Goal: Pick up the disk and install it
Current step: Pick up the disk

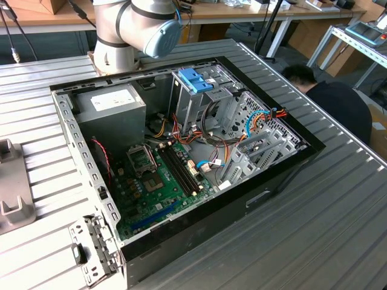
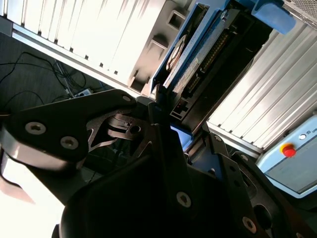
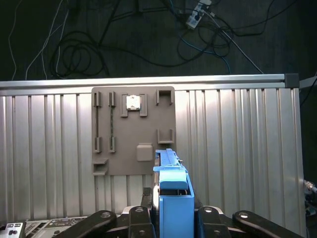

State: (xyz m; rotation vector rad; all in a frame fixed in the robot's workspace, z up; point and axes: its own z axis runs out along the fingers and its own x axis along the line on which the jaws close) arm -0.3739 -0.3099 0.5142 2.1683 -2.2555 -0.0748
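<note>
You are holding the disk [image 3: 174, 198] edge-on, clamped in the gripper [image 3: 173, 220]. In the first wrist view, the end of its light blue plastic carrier stands upright in the grip. In the second wrist view, the disk [image 2: 190, 63] runs diagonally, with a blue frame along one long edge and a dark connector row beside it.

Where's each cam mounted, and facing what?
Exterior view: off-arm, high, looking down into the open computer case on the ribbed table; arm joints show.
First wrist view: at the wrist, faces the grey fixture plate; gripper holds the disk.
Second wrist view: at the wrist, looks along the gripper at the disk.
Both wrist views share gripper and disk.
</note>
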